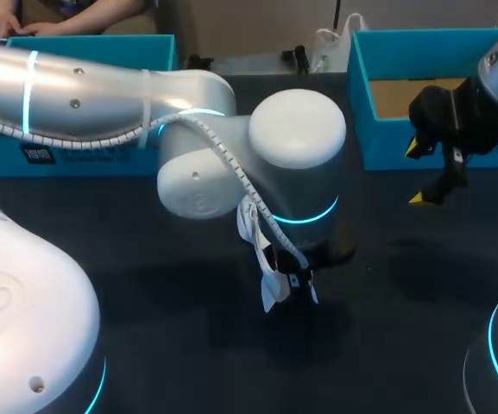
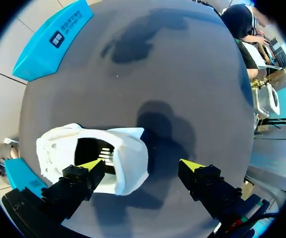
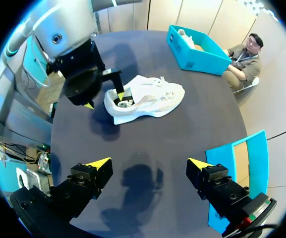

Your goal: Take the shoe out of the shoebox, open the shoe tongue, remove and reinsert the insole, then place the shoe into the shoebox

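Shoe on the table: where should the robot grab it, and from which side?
Grab the shoe by the rim of its opening, near the heel, coming from above: one finger inside, one outside. It stands upright on its sole with the opening facing up, so that thin wall is probably easiest to pinch.

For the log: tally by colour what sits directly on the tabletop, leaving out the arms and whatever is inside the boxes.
Blue boxes: 2
White shoe: 1
Total: 3
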Action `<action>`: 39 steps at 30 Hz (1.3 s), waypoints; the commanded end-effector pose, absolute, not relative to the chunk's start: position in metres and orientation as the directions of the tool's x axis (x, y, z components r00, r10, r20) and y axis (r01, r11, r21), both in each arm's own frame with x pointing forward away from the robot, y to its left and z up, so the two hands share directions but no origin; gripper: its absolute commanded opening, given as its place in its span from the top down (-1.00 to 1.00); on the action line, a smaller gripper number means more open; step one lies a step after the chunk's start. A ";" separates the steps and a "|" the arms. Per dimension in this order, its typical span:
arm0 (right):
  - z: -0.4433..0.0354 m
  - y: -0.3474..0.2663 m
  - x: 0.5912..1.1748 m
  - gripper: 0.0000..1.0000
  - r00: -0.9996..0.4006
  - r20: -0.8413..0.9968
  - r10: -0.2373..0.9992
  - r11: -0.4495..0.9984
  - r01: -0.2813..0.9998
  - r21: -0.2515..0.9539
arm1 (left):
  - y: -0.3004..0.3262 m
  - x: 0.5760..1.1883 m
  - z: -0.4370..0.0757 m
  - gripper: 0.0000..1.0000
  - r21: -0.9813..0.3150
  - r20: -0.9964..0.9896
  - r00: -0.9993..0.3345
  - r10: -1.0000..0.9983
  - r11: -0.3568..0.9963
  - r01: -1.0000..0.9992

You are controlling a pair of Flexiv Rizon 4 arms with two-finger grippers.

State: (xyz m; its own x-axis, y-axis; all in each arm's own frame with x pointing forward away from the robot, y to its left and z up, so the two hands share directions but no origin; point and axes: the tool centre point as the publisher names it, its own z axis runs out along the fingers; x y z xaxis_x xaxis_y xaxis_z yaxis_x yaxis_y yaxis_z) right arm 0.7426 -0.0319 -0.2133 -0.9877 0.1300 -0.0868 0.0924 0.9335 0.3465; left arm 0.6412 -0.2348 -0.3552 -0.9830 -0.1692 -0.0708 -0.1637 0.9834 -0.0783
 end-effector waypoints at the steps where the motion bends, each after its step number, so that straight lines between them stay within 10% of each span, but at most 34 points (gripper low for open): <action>1: -0.214 -0.032 0.742 -1.00 -0.988 -0.088 0.130 0.934 0.092 0.346 | -0.238 0.643 -0.370 -1.00 -0.077 -0.073 -0.981 -0.179 0.982 -0.174; 8: -0.214 -0.032 0.742 -1.00 -0.988 -0.088 0.130 0.934 0.092 0.346 | -0.240 0.647 -0.386 -1.00 -0.067 -0.068 -0.977 -0.204 0.978 -0.200; 30: -0.214 -0.032 0.742 -1.00 -0.988 -0.088 0.130 0.934 0.092 0.346 | -0.234 0.645 -0.404 1.00 -0.002 -0.039 -0.973 -0.229 0.973 -0.229; 39: -0.214 -0.032 0.742 -1.00 -0.988 -0.088 0.130 0.934 0.092 0.346 | -0.229 0.651 -0.382 1.00 0.063 -0.024 -0.976 -0.218 0.974 -0.219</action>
